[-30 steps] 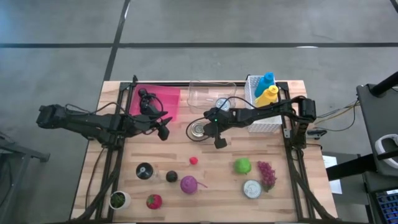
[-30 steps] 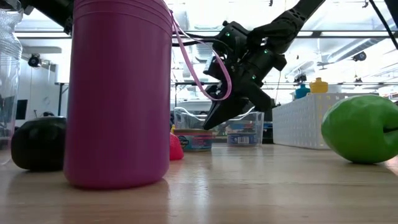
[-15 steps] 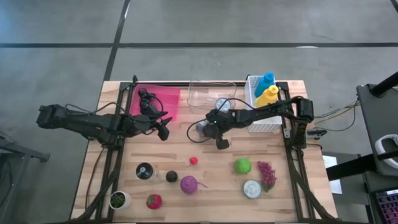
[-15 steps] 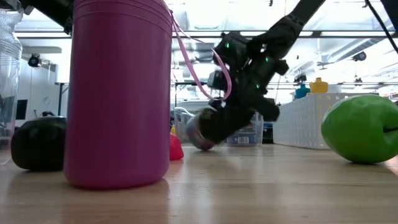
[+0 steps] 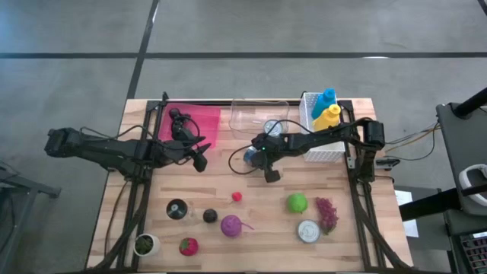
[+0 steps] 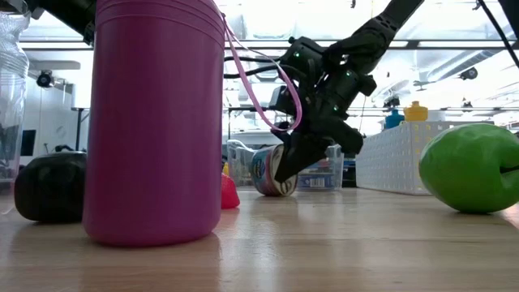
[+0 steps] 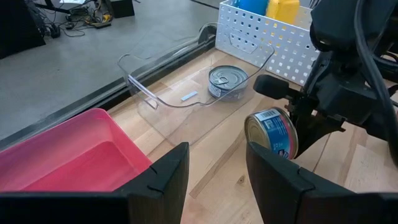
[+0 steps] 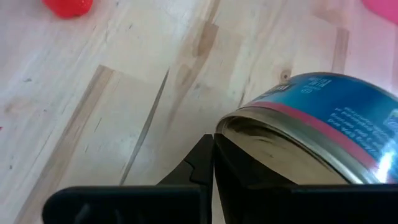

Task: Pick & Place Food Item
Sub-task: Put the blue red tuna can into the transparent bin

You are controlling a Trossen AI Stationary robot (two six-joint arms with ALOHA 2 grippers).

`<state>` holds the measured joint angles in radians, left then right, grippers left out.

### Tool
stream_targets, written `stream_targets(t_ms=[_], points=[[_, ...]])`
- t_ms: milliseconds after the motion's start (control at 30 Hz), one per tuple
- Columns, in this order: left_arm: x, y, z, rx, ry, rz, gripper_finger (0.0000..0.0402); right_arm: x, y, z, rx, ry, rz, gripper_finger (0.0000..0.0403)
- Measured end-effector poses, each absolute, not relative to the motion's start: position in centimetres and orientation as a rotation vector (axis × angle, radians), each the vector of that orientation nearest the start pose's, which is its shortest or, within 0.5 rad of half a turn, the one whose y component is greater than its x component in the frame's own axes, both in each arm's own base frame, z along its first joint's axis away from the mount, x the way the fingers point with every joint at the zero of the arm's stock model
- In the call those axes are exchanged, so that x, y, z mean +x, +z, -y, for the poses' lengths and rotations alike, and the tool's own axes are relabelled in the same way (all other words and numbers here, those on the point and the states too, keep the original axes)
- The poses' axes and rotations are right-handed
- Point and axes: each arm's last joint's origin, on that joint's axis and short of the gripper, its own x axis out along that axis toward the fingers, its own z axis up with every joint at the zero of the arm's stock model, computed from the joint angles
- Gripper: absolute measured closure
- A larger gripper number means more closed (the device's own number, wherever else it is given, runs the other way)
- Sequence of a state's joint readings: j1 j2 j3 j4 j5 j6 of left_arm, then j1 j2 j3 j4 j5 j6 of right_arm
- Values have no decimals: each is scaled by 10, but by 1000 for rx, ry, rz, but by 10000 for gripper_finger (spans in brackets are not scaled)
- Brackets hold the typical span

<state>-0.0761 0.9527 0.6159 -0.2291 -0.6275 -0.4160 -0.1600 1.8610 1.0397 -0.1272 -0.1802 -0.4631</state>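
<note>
Where right pincer (image 6: 285, 166) meets tipped can (image 6: 272, 171), contact hidden.

Pink tray (image 5: 207, 120) sitting at upper left of the wood surface (image 5: 259, 247). White perforated basket (image 5: 307, 103) standing at upper right, holding a blue btl (image 5: 327, 98) & a yellow btl (image 5: 329, 117). Lying along the bottom, L to R: small potted plant (image 5: 144, 244), strawberry (image 5: 188, 246), purple canister (image 5: 230, 225), silver tin (image 5: 308, 230). Sitting just above: dark round obj (image 5: 176, 208), black ball (image 5: 210, 216), small red item (image 5: 237, 196), green apple (image 5: 297, 202), w/ purple grapes (image 5: 327, 213) lying right of it.
</note>
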Motion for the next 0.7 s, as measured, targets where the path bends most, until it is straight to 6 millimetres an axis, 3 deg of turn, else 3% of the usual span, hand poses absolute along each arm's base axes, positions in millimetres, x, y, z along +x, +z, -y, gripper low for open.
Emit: stream_targets(t_ms=[367, 700], points=[[196, 245, -2, -198, 636, -416, 238, 353, 145, 50, -242, 232, -942, 394], [196, 245, -2, -194, 635, -417, 235, 344, 167, 28, -299, 213, -935, 394]])
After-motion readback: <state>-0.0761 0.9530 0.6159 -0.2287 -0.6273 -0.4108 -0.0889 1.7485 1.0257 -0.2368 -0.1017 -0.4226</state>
